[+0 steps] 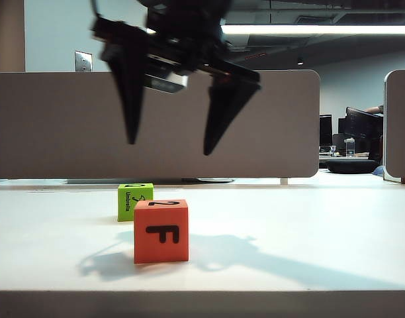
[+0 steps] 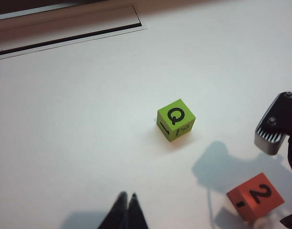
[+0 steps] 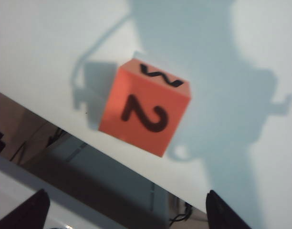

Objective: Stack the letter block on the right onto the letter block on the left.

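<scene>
Exterior view, right hand [image 1: 169, 147] spread, left hand [image 2: 127, 200] closed

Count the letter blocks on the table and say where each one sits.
2. The orange block sits nearest the table's front edge; the green block sits just behind it, to its left.

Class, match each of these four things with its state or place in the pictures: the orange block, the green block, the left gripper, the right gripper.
Things:
1. orange block
2. green block
3. left gripper
4. right gripper

States or places:
A. fingers pressed together
B. fingers spread wide, above the blocks
C. Q on top
D. 2 on top, F facing the exterior camera

Pairs: 1-D, 2-C, 3-A, 4-B
</scene>
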Motion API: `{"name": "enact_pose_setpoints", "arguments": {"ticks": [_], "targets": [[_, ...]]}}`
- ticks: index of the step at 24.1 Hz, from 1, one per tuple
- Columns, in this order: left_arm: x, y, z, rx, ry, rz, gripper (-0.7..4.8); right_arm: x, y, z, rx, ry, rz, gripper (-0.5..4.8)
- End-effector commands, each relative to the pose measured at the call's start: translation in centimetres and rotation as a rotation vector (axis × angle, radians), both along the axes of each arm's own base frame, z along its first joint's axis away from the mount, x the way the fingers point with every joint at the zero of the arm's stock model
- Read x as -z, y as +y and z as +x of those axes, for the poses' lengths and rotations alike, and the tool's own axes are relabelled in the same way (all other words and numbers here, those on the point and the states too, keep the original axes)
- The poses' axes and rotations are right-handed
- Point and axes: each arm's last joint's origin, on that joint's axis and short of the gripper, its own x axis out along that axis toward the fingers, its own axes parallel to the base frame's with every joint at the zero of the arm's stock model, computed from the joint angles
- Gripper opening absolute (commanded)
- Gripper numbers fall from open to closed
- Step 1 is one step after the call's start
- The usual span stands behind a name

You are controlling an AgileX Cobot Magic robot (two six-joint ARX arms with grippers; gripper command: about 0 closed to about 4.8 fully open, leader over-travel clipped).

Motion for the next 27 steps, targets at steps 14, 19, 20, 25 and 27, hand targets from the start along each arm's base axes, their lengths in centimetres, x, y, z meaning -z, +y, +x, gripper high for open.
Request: {"name": "enact_pose_setpoints", "arguments": {"ticks": [14,19,20,25,27], "targets": [[0.0,0.1,-0.2,-0.005,0.015,0.000,-0.06,5.0,3.5,0.4,0.110,-0.053,-0.092,4.79],[0.0,0.1,-0.2,-0.005,0.015,0.000,-0.06,5.7,3.3,1.0,0.143,-0.066,-0.122,4.79],[0.0,0.1,-0.2,-0.005,0.015,0.000,-0.06,5.9,3.2,1.2,0.150,-0.062,-0.123,4.79],[0.0,0.1,-0.2,-0.005,0.015,0.000,-0.05,6.3,2.6,2.1,0.176,-0.012,-0.103,4.79],[0.0,0.1,-0.2,-0.005,0.016,0.000,-0.06,6.5,2.5,2.3,0.182,0.000,-0.092,4.79]]}}
